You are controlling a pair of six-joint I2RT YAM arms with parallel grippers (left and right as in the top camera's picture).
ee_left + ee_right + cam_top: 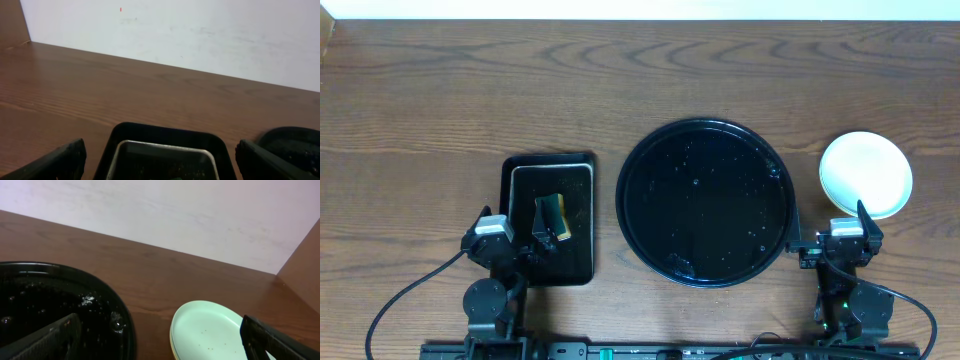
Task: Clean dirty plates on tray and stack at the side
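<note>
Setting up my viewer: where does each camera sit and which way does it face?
Overhead: above the table, looking straight down; round tray, plates, left arm, right arm show.
Left wrist: low, facing the wall over the rectangular tray; fingers at lower corners.
Right wrist: low, facing the wall over round tray and plates; fingers likewise.
Shared: round tray, all three.

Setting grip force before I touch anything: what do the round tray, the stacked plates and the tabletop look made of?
Round tray: glossy black, likely plastic or lacquer; it shines and wet drops bead on it.
Plates: pale mint over a yellow edge, soft sheen, probably plastic or melamine, though glazed ceramic is possible.
Tabletop: brown wood grain, smooth; solid wood or laminate, cannot tell.
</note>
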